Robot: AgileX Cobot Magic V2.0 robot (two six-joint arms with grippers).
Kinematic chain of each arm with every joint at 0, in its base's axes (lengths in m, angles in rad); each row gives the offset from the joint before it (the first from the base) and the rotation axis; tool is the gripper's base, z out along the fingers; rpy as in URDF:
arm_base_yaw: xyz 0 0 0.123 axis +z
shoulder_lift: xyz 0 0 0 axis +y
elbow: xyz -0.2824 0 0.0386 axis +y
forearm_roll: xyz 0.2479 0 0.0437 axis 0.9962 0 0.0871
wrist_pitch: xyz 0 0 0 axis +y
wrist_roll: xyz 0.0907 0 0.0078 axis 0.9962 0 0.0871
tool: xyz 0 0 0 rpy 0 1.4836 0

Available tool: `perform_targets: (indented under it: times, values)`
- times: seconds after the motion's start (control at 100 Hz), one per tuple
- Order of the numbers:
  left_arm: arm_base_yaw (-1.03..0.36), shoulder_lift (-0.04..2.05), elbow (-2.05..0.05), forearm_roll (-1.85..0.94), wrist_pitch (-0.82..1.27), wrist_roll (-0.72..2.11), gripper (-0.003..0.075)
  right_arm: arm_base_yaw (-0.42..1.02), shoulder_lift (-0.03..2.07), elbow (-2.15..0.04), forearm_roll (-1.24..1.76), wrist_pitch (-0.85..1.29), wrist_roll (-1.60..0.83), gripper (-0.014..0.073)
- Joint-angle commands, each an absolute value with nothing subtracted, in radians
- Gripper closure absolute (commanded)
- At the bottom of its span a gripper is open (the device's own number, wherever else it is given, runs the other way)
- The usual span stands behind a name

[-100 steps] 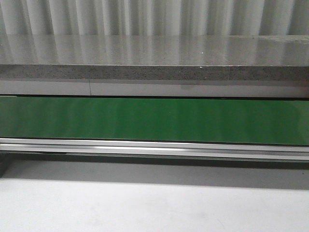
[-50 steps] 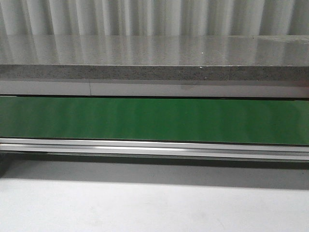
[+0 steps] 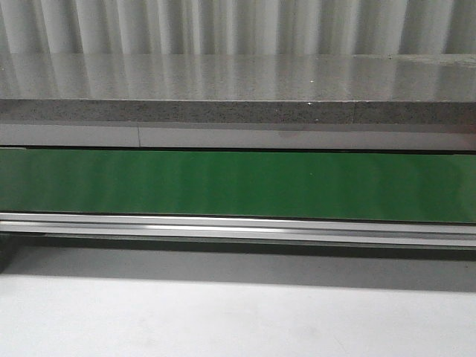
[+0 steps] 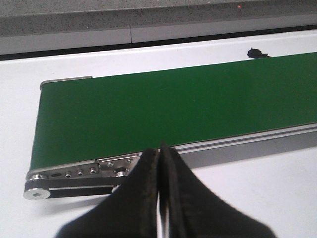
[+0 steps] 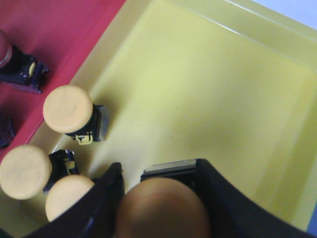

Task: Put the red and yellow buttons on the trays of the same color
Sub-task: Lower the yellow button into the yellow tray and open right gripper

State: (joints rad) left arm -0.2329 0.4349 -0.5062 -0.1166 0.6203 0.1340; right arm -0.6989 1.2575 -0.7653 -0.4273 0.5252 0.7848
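Observation:
In the right wrist view my right gripper [image 5: 157,171] holds a yellow button [image 5: 163,208], cap towards the camera, well above the floor of the yellow tray [image 5: 208,84]. Three more yellow buttons [image 5: 68,109] [image 5: 25,172] [image 5: 67,196] lie in that tray near its edge. The red tray [image 5: 59,25] sits beside it, with a red button [image 5: 4,49] partly in view at the frame edge. My left gripper [image 4: 159,151] is shut and empty, just in front of the end of the green conveyor belt [image 4: 173,109]. Neither gripper shows in the front view.
The front view shows only the green belt [image 3: 238,184], its metal rail [image 3: 238,229], a grey stone ledge [image 3: 238,111] behind and white table in front. A small black object [image 4: 256,52] lies beyond the belt in the left wrist view.

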Motion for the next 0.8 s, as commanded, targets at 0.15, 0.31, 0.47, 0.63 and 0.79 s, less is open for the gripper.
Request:
perform_targets:
  times: [0.15,0.31,0.47,0.63,0.79]
  values:
    - [-0.240,0.438,-0.530,-0.135,0.549,0.132,0.0741,-0.714,1.365,-0.787,-0.461,0.378,0.896,0.0594]
    - [-0.240,0.438,-0.530,-0.135,0.549,0.132,0.0741,-0.714,1.449,-0.787,-0.461,0.360,0.918,0.0594]
    - [-0.240,0.438,-0.530,-0.135,0.549,0.132,0.0741,-0.714,1.482,-0.787,-0.461,0.361,0.918,0.0547]
    - [-0.240,0.438,-0.530,-0.135,0.549,0.132,0.0741,-0.714,1.482,-0.786,-0.465,0.352,0.918,0.0258]
    - [-0.240,0.438,-0.530,-0.135,0.549,0.132,0.0741,-0.714,1.453,-0.786,-0.470,0.355,0.918,0.0113]
